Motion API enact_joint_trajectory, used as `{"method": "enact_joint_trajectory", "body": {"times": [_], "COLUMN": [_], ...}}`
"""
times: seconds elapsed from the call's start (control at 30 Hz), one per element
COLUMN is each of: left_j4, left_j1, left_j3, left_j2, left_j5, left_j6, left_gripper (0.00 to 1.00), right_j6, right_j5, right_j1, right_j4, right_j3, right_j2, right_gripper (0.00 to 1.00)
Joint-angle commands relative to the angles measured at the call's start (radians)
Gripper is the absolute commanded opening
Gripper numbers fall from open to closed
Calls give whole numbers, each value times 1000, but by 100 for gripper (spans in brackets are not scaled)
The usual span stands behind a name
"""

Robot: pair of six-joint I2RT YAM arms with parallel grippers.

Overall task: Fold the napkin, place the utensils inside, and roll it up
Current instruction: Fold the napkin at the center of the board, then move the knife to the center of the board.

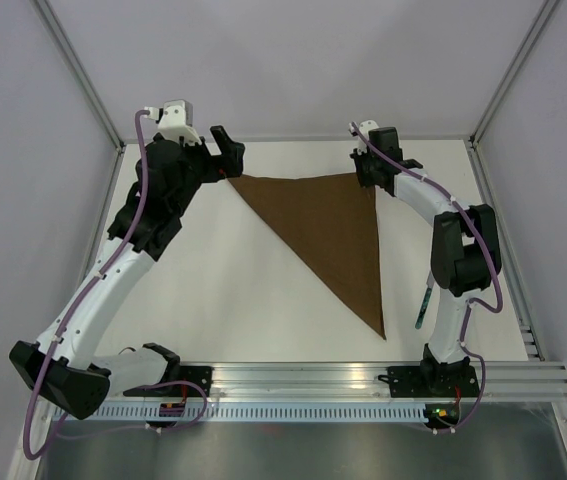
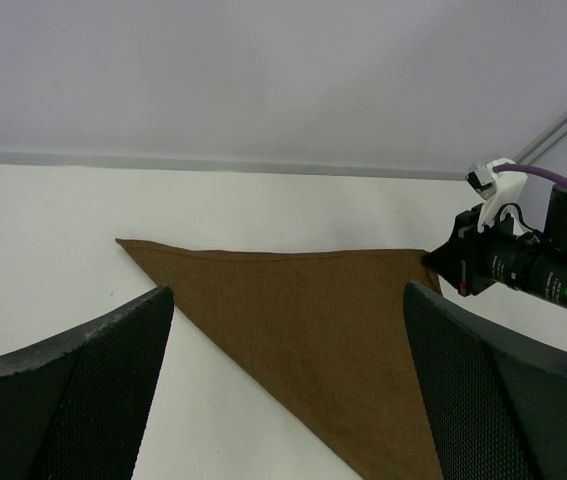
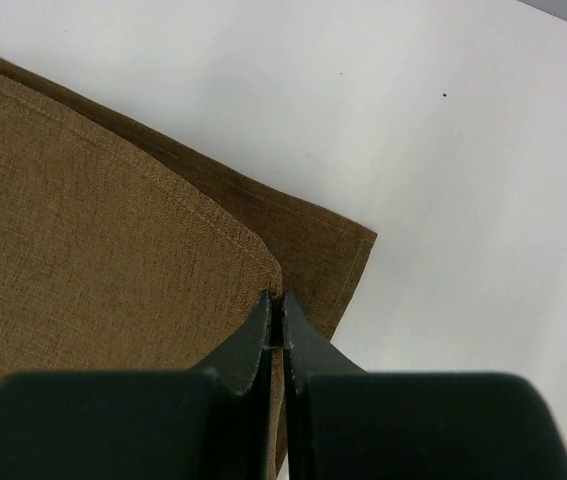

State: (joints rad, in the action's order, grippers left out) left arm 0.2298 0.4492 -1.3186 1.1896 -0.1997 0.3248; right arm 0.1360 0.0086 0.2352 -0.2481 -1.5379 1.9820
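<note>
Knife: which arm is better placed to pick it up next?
Right, probably. The knife lies beside the right arm's base, across the napkin from the left gripper; the right gripper must release the napkin corner first.

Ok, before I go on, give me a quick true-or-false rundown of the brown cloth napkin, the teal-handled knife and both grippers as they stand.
1. The brown cloth napkin is folded into a triangle. True.
2. The left gripper is clamped on the napkin. False: its fingers stand wide open, holding nothing.
3. The right gripper is shut on the napkin's far right corner. True.
4. The slim silver knife with the teal handle lies on the napkin. False: it lies on the white table beside the right arm, off the cloth.
</note>
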Motion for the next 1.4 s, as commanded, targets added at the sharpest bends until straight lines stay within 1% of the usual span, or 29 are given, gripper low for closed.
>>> {"method": "enact_joint_trajectory", "body": {"times": [0.0, 0.3, 0.6, 0.63, 0.7, 0.73, 0.77, 0.83, 0.87, 0.97, 1.1, 1.13, 1.2, 1.23, 1.27, 1.3, 1.33, 1.37], "left_j4": [-35, -35, -33, -33, -33, -33, -35, -40, -43, -64, -104, -125, -154, -171, -188, -223, -224, -266], "left_j1": [-4, -4, -6, -6, -7, -7, -7, -9, -10, -12, -14, -14, -15, -14, -14, -15, -14, -14], "left_j3": [9, 7, 12, 13, 16, 18, 21, 27, 30, 42, 68, 82, 122, 136, 150, 163, 188, 200], "left_j2": [8, 8, 4, 4, 5, 5, 4, 4, 4, 2, 1, -2, -7, -11, -13, -12, -8, -1], "left_j5": [13, 14, 14, 14, 13, 11, 11, 11, 13, 19, 40, 51, 59, 71, 80, 88, 104, 115], "left_j6": [31, 31, 26, 25, 25, 25, 25, 26, 28, 34, 56, 66, 82, 97, 106, 115, 132, 143], "left_gripper": [100, 100, 100, 100, 100, 100, 100, 100, 100, 100, 100, 100, 100, 100, 100, 100, 100, 100], "right_j6": [-6, -10, -9, -9, -9, -7, -7, -7, -6, 2, 8, 13, 31, 40, 51, 75, 86, 94], "right_j5": [24, 21, 39, 44, 62, 67, 73, 91, 96, 113, 117, 113, 103, 97, 87, 91, 96, 87], "right_j1": [-11, -16, -17, -16, -16, -17, -19, -23, -28, -36, -57, -74, -97, -112, -146, -164, -184, -226], "right_j4": [12, -17, -11, -13, -14, -16, -16, -23, -28, -49, -132, -152, -222, -246, -270, -320, -345, -367], "right_j3": [-27, -71, -71, -73, -85, -90, -96, -114, -120, -162, -197, -195, -150, -125, -98, -38, -6, 63], "right_j2": [6, 5, 54, 58, 70, 75, 84, 93, 98, 109, 78, 45, 0, -52, -80, -107, -161, -190], "right_gripper": [0, 1, 1, 2, 18, 27, 44, 56, 66, 73, 74, 74, 74, 74, 73, 73, 73, 73]}}
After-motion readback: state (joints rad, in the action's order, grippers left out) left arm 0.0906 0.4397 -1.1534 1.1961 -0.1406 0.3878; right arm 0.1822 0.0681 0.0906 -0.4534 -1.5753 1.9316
